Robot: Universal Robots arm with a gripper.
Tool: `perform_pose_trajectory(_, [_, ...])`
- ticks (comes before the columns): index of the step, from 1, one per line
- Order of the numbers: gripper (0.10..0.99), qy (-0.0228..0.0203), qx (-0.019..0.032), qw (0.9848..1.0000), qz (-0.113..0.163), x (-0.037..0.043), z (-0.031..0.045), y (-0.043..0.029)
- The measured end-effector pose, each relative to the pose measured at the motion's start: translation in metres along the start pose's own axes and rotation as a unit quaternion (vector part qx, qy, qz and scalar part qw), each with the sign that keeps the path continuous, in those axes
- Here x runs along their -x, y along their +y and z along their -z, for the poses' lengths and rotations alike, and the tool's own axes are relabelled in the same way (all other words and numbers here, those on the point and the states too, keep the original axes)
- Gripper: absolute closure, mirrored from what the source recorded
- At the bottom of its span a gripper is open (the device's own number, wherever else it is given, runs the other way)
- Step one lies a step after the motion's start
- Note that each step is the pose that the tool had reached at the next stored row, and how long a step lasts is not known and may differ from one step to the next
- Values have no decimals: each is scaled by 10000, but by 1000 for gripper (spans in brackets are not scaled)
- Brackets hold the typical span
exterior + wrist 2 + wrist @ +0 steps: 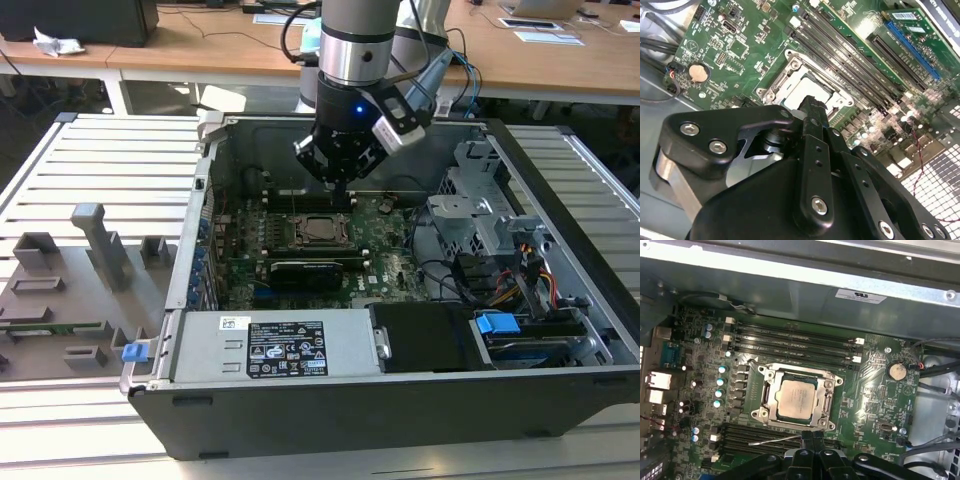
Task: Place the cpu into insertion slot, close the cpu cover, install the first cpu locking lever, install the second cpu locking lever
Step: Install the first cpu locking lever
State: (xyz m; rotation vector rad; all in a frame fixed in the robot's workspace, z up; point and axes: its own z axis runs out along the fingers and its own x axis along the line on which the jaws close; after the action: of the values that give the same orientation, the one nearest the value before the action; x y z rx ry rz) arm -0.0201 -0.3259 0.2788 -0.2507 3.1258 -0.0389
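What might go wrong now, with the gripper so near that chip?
1. The gripper sits shut at the edge of the cover over the cpu; a sideways slip might scrape the memory slots next to it.
2. The thin lever juts loose across those slots; pushed off line, it may bend or miss its catch.

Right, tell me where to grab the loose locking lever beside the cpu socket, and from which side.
Probably near its free end: the locking lever is a thin bare rod slanting away from the cpu cover over the memory slots. Come from above, jaws straddling it across its length. Its other end runs in beside the gripper, close to the cover, with less room.
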Motion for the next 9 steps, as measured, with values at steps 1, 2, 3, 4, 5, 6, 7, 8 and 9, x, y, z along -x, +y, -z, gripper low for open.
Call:
perform_pose_trajectory(1, [976, -1, 0, 10000, 38, 0, 0, 0])
perform_pose_trajectory(2, [976, -2, 0, 10000, 93, 0, 0, 0])
perform_pose_trajectory(3, [976, -3, 0, 9999, 136, 0, 0, 0])
perform_pose_trajectory(4, [976, -5, 4, 9998, 180, 0, 1, 0])
perform_pose_trajectory(5, [976, -9, 25, 9998, 191, -1, 2, -1])
perform_pose_trajectory(6, [976, -17, 67, 9998, 190, 0, 0, 0])
perform_pose_trajectory(7, [976, -28, 131, 9997, 180, 0, 0, 0])
perform_pose_trajectory(8, [976, -33, 160, 9998, 133, -1, -1, 0])
perform_pose_trajectory(9, [976, -32, 160, 9998, 63, 0, -3, 0])
